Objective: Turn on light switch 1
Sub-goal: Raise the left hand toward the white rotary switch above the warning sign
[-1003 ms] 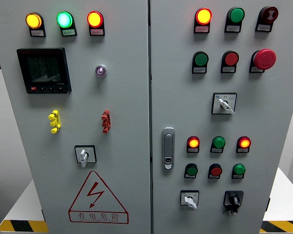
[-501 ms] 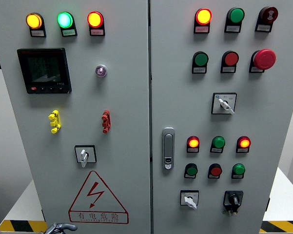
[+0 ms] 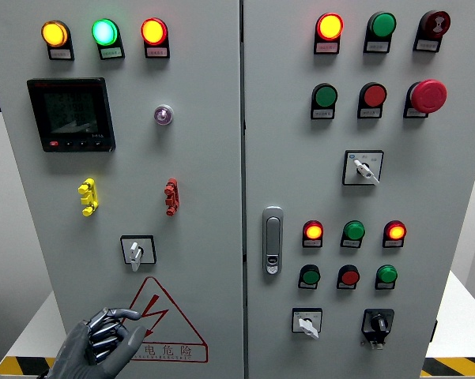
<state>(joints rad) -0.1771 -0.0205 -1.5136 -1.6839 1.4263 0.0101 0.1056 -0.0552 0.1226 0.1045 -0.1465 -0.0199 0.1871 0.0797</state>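
A grey control cabinet fills the head view. On its left door a small white rotary switch (image 3: pixel 137 251) sits in a black frame, its knob pointing down. Above it are a yellow toggle (image 3: pixel 88 197) and a red toggle (image 3: pixel 171 197). My left hand (image 3: pixel 103 341) rises from the bottom left, below and left of the rotary switch. Its index finger (image 3: pixel 129 314) sticks out to the right over the red warning triangle (image 3: pixel 172 312), while the other fingers are curled and hold nothing. No print shows which switch is number 1. The right hand is out of view.
A black display (image 3: pixel 71 114) and three lit lamps sit at the top of the left door. The right door carries a metal handle (image 3: pixel 273 240), rows of lamps and buttons, a red emergency stop (image 3: pixel 428 95), two white selectors (image 3: pixel 363 167) (image 3: pixel 307 322) and a black knob (image 3: pixel 378 324).
My left hand has come up from below the bottom edge: absent a second ago, fingertips showing half a second ago, now raised in front of the warning triangle.
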